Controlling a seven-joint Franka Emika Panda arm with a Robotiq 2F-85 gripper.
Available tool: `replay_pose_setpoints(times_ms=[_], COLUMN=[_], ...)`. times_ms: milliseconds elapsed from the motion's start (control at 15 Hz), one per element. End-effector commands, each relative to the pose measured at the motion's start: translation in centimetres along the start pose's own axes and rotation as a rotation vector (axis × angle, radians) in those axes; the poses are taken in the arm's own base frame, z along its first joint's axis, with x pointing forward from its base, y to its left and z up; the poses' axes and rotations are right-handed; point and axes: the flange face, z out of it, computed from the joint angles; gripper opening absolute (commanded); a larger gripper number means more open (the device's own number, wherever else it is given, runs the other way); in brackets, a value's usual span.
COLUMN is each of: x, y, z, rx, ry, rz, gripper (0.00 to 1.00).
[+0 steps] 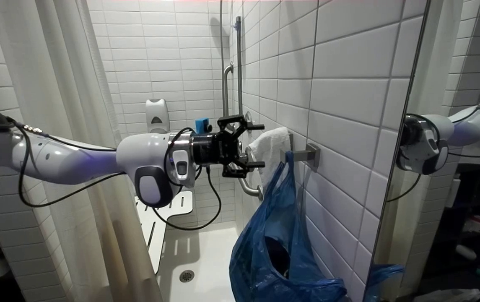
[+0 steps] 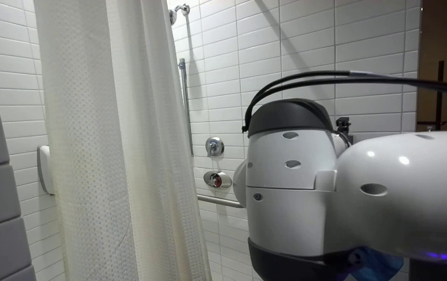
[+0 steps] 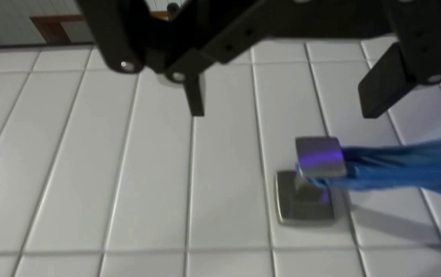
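Note:
My black gripper (image 1: 260, 145) is open, its two fingers apart with nothing between them. In the wrist view the gripper (image 3: 284, 111) comes in from the top, in front of white wall tiles. Nearest to it are a square metal wall hook (image 3: 320, 157) and a white towel (image 1: 276, 144). A blue plastic bag (image 1: 265, 235) hangs by its handle from the hook (image 1: 302, 156), with something dark inside. The bag's stretched handle (image 3: 405, 165) shows at the right of the wrist view. In an exterior view the arm (image 2: 289, 187) blocks most of the gripper.
A pale shower curtain (image 1: 72, 138) hangs close to the arm; it also shows widely (image 2: 121, 136). A mirror (image 1: 449, 167) stands on the near right wall. A metal grab bar (image 1: 248, 188), white shower seat (image 1: 151, 235), and soap dispenser (image 1: 157, 115) are behind.

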Motion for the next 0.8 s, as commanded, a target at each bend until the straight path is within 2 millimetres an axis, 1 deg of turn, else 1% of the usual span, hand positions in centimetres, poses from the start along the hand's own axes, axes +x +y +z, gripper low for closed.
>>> replay_pose_setpoints(times_ms=[0,133,267,333,400,533,733], x=[-4.2,-5.9,-5.8,-5.5,-5.1,-4.0,-3.3], y=[1.3,2.0,2.3,2.4,2.5,2.5,2.4], z=[-6.7,-10.0,-12.2,-12.9,-13.4,-13.7,-14.3], rx=[-0.032,-0.042,-0.066,-0.076,-0.091,-0.11,-0.145], ry=[-0.178,-0.264,-0.301,-0.31,-0.313,-0.303,-0.305], rz=[-0.016,-0.015,-0.004,-0.001,0.009,0.019,0.019], gripper=[1.0,1.0,1.0,1.0,1.0,1.0,1.0])
